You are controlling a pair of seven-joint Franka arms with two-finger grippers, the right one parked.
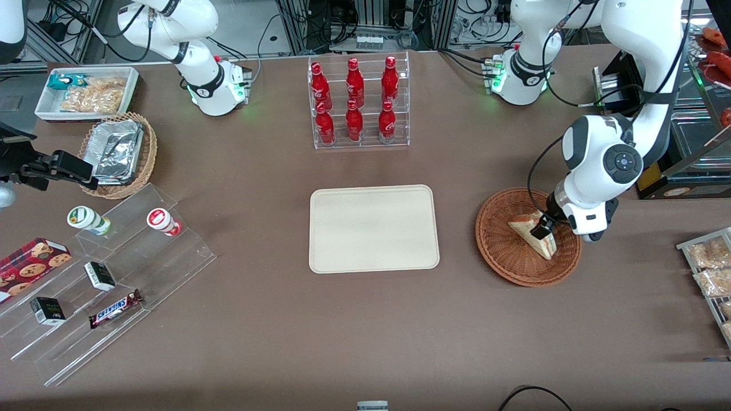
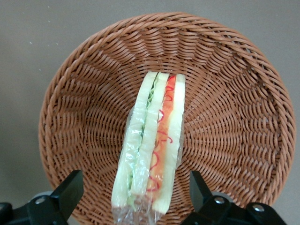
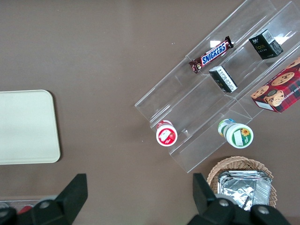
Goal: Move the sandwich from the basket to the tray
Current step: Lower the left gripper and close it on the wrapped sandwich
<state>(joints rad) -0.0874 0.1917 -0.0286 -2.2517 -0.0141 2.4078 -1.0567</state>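
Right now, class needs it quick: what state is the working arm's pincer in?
Left pincer: open, above the reddish-brown wicker basket, fingers over the wrapped sandwich, not yet closed on it.

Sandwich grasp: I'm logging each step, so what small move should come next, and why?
Probably lower the end effector to the sandwich. Its open fingers are still above the wedge, apart from it, and the sandwich lies in the basket; the tray holds nothing.

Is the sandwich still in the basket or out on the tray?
In the basket: the sandwich rests on its weave, below the open gripper's fingers. The tray holds nothing.
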